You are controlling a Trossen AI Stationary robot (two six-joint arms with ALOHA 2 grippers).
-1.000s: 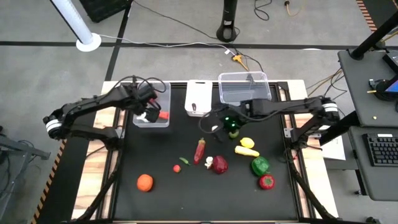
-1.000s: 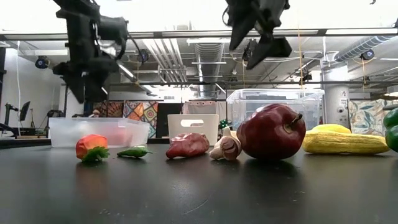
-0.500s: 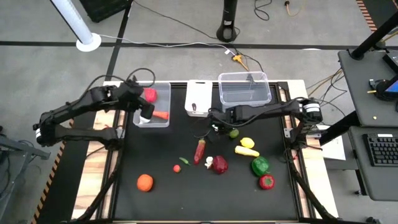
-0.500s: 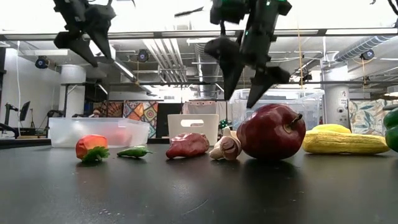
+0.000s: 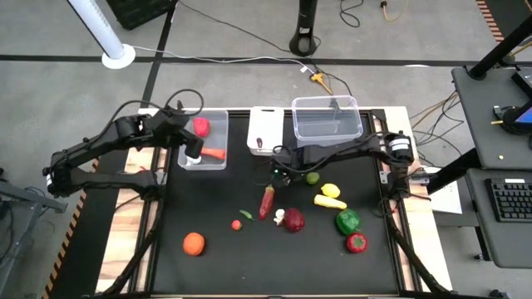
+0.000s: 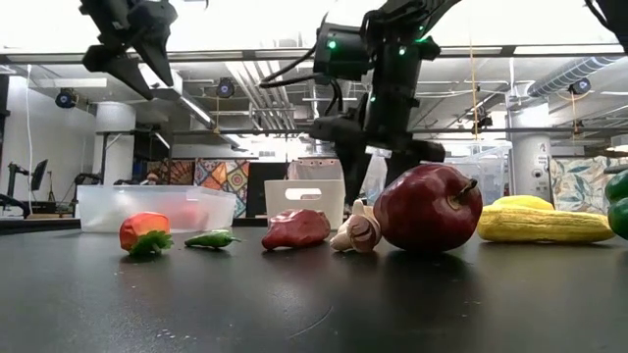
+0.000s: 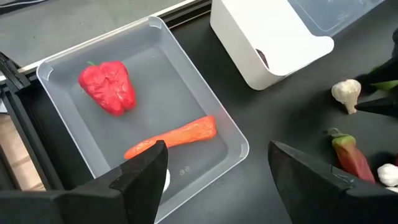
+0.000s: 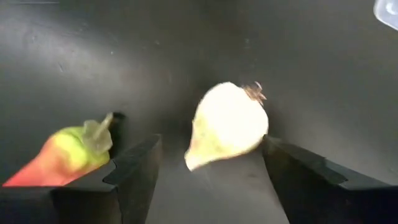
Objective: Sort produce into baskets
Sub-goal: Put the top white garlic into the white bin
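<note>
My right gripper [image 8: 211, 167] is open and low over the mat, its fingers on either side of a white garlic [image 8: 227, 124] without touching it; it shows in the high view [image 5: 279, 171]. A red-green chili [image 8: 62, 155] lies beside it. My left gripper [image 7: 214, 168] is open and empty above the left clear tub [image 5: 204, 163], which holds a red pepper [image 7: 107, 87] and a carrot [image 7: 171, 135]. The small white tub [image 5: 264, 130] and the wider clear tub [image 5: 326, 118] stand at the far edge.
A lime [image 5: 312, 177], lemon [image 5: 331, 190], yellow squash [image 5: 330, 202], green pepper [image 5: 347, 221], red pepper [image 5: 357, 242], purple onion [image 5: 293, 219], a white piece [image 5: 279, 216], a small red fruit [image 5: 236, 224] and an orange [image 5: 194, 242] lie on the black mat.
My right gripper has gone from over the lime toward the table's left edge and down, and now straddles the garlic. My left gripper has risen above the left tub and drawn slightly toward the left edge. The carrot lies in the tub.
</note>
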